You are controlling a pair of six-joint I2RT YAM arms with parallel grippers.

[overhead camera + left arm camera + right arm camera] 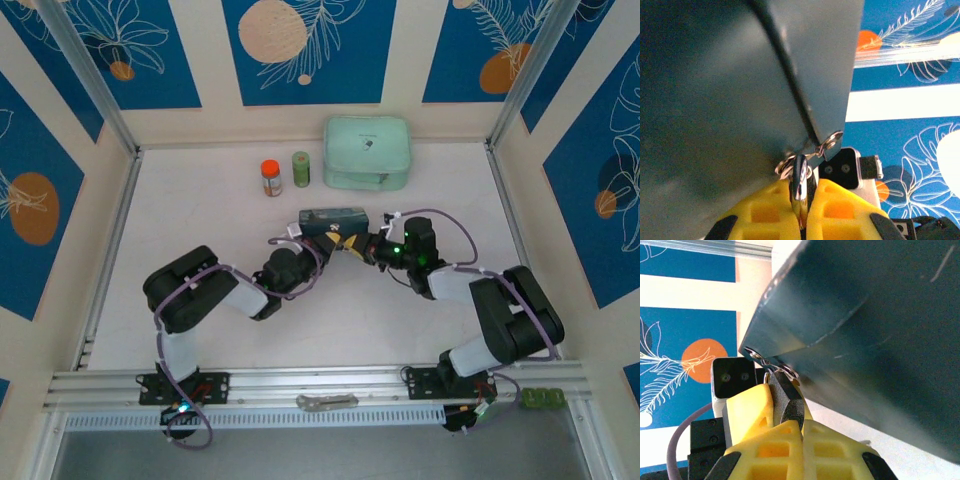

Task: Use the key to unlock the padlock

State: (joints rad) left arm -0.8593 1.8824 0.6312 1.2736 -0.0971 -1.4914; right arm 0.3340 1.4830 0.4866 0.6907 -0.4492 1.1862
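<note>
Pinching the key (800,181) upright in the left gripper (803,204), the right gripper (787,416) shut, nose to nose at the tin (335,217) corner; probably lining up insertion from the left.

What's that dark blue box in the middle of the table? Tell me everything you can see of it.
The tin is a flat, oblong box, dark blue-green, looking like painted metal. It lies closed on the table, in front of a mint case. A lid seam runs along its side; silvery rings hang at its near edge. There the left hand pinches a silvery key; the right hand is shut.
</note>
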